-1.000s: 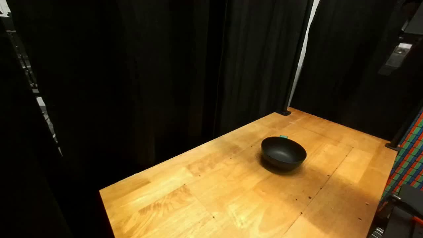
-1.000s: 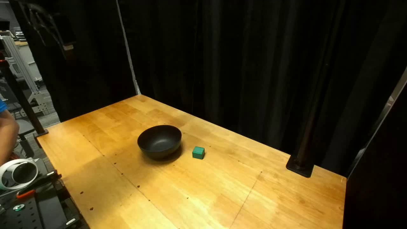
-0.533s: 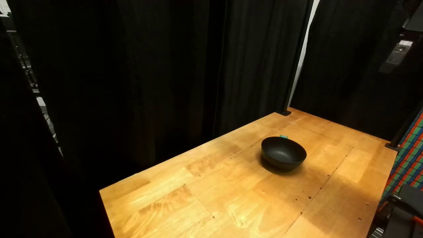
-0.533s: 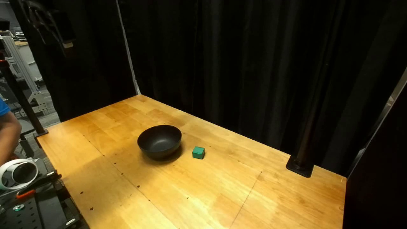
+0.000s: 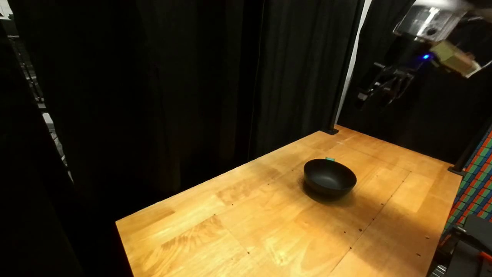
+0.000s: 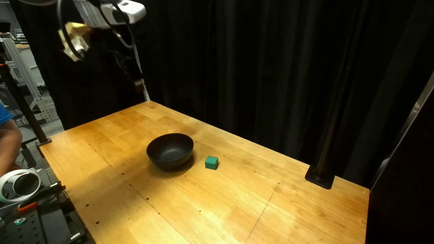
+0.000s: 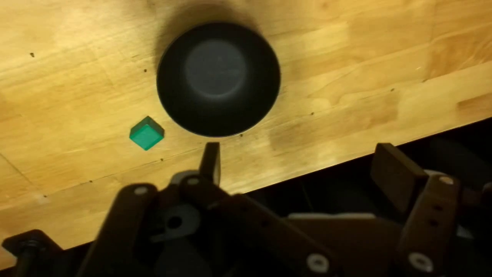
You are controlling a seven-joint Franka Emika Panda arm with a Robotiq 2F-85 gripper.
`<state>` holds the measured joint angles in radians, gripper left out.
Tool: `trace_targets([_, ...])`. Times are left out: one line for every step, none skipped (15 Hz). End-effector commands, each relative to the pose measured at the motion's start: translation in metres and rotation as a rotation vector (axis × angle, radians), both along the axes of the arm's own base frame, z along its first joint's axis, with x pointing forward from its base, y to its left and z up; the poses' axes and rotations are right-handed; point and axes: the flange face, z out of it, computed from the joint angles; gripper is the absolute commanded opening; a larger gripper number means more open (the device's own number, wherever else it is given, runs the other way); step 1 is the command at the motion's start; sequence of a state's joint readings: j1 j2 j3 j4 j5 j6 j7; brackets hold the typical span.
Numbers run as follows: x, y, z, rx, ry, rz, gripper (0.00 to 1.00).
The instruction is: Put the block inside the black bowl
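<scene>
In an exterior view, black curtains (image 5: 192,96) back a wooden counter (image 5: 265,227), dark-specked. In an exterior view, green block (image 6: 211,163) on the counter just beside black bowl (image 6: 170,151); person's arm (image 6: 9,142) beyond its edge. Wrist view: gripper (image 7: 299,165) spread wide.

Robot arm (image 5: 426,22): is hanging high in both exterior views
Gripper (image 7: 303,169): is pointing obliquely downward
Fingers (image 7: 396,173): are standing wide apart

Smooth bowl (image 6: 170,151), wooden tabletop (image 6: 217,196)
</scene>
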<state>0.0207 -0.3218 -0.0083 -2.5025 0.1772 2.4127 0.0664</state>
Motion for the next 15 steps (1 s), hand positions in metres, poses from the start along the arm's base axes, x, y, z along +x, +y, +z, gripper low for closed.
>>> trace_targets([0.063,-0.022,-0.051,-0.064,0.005,-0.174,1.0])
trace_targets([0.078,-0.037,-0.064,-0.09,0.017,-0.224,1.0])
trace_targets([0.091,-0.05,-0.078,-0.116,0.026,-0.276,1.0])
trace_targets([0.105,-0.064,-0.091,-0.14,0.049,-0.33,1.0])
trace_targets([0.116,-0.073,-0.101,-0.161,0.068,-0.384,1.0])
trace_targets([0.127,-0.086,-0.113,-0.179,0.091,-0.438,1.0])
trace_targets([0.136,-0.095,-0.122,-0.184,0.104,-0.49,1.0])
trace_targets([0.145,-0.104,-0.133,-0.187,0.118,-0.532,1.0])
trace_targets([0.152,-0.111,-0.143,-0.179,0.134,-0.568,1.0])
trace_targets([0.157,-0.116,-0.154,-0.164,0.158,-0.593,1.0])
trace_targets([0.161,-0.118,-0.166,-0.151,0.171,-0.621,1.0])
trace_targets([0.165,-0.121,-0.177,-0.128,0.184,-0.646,1.0])
trace_targets([0.168,-0.123,-0.187,-0.105,0.185,-0.67,1.0])
trace_targets([0.17,-0.123,-0.197,-0.082,0.186,-0.687,1.0])
trace_targets([0.172,-0.123,-0.203,-0.064,0.172,-0.706,1.0])
